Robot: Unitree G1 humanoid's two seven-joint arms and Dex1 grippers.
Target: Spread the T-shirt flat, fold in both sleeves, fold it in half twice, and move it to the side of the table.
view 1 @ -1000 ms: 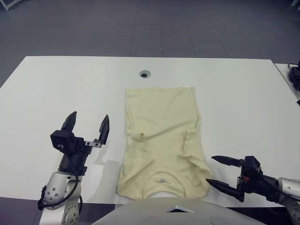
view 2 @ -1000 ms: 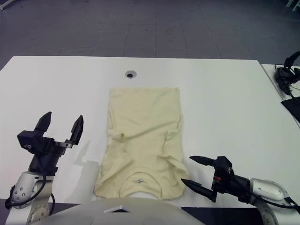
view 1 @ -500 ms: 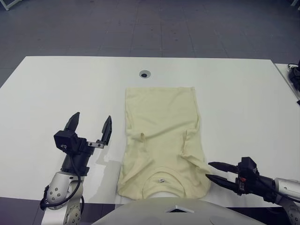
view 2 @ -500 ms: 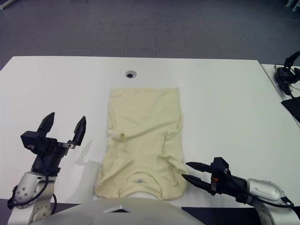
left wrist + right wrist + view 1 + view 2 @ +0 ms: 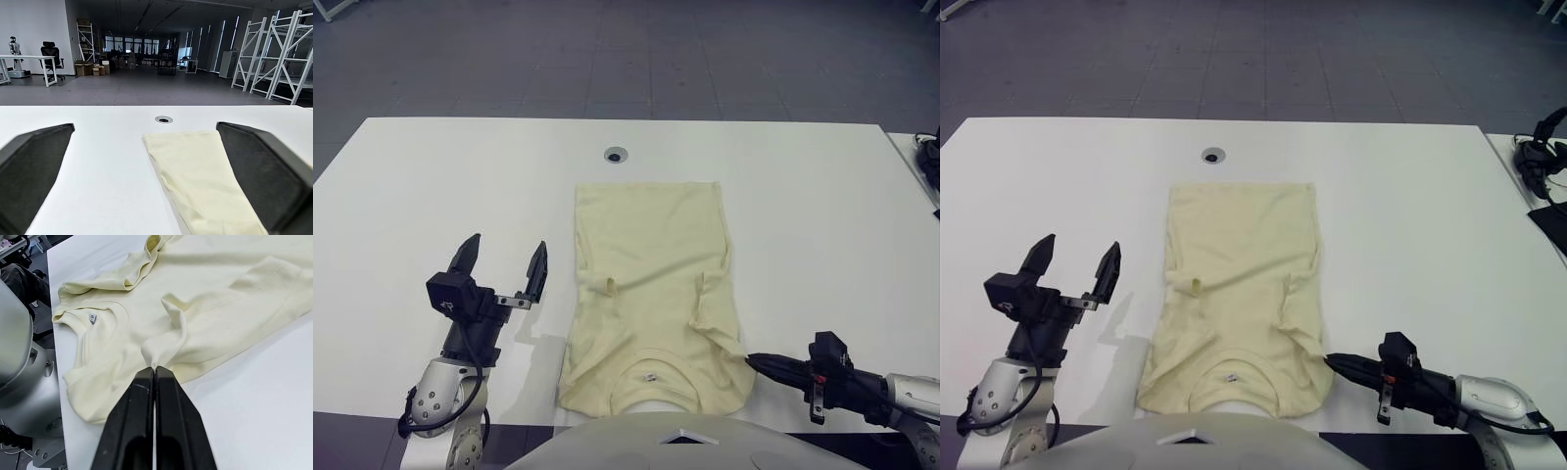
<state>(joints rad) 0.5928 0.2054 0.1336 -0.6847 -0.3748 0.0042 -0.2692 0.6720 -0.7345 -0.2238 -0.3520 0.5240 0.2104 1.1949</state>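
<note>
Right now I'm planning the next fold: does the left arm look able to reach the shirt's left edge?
Probably yes. The left end effector hangs open over the table just beside the shirt, and nothing lies between them.

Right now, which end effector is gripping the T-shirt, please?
The right end effector, shut on a fold of the T-shirt; the left end effector hovers open, off the cloth.
</note>
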